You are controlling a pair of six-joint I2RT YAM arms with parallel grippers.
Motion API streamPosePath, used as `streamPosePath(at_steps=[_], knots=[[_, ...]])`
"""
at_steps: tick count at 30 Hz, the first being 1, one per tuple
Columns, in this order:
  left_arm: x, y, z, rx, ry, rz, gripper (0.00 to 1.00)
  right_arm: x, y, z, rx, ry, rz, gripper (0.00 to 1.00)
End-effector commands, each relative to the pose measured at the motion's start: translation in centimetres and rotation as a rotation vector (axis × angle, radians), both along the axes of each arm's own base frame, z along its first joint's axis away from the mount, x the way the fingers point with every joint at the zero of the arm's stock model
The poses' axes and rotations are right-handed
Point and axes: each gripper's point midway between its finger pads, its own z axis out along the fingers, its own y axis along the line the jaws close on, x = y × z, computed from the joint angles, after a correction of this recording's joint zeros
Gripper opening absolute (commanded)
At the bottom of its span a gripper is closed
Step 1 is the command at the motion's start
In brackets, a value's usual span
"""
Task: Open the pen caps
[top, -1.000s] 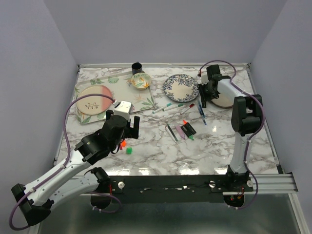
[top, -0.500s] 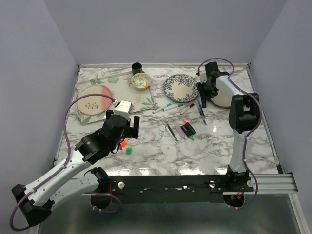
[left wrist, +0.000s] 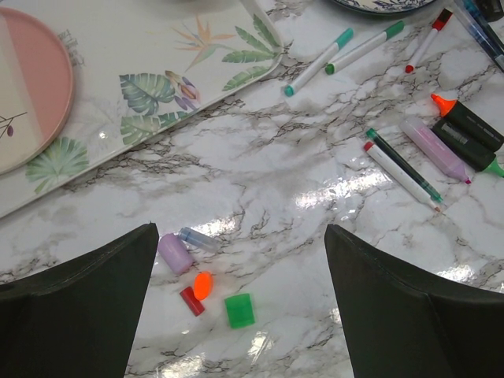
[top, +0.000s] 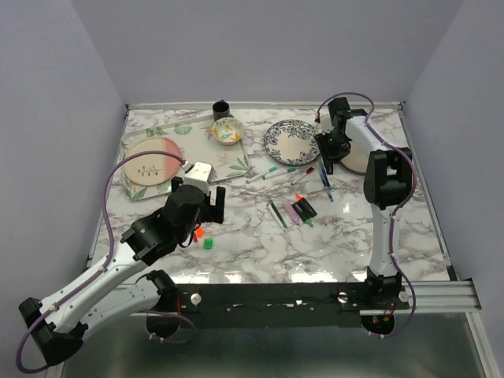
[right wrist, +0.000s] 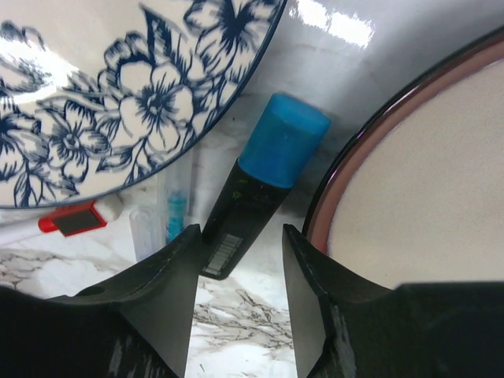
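Right fingers [right wrist: 157, 307] shifted leftward, straddling blue-capped highlighter [right wrist: 260, 181].

- The right gripper [top: 327, 161] has slid a bit to its left, off the dark-rimmed plate [top: 356, 162] and toward the blue-flowered plate [top: 290, 140].
- It now sits over the gap between those two plates, with the blue-capped highlighter [right wrist: 266, 172] between its spread fingers.
- The right arm's elbow [top: 386, 177] swung left with it.
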Motion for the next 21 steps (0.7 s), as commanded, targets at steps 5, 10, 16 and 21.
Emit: streamPosePath(at_steps=[5, 10, 16, 21], knots=[[0.1, -0.1, -0.3, 0.003, 0.000, -0.011, 0.95, 0.5, -1.4, -0.4, -0.067, 0.062, -0.029, 0.51], [0.2, -0.2, -0.3, 0.003, -0.001, -0.014, 0.96, -0.6, -1.3, -0.8, -0.066, 0.125, 0.002, 0.50], [0.2, -0.2, -0.5, 0.005, 0.005, -0.013, 0.96, -1.6, -1.4, -1.1, -0.072, 0.172, 0.023, 0.48], [0.2, -0.2, -0.4, 0.002, 0.003, -0.012, 0.96, -2.4, -1.0, -1.3, -0.044, 0.200, 0.038, 0.39]])
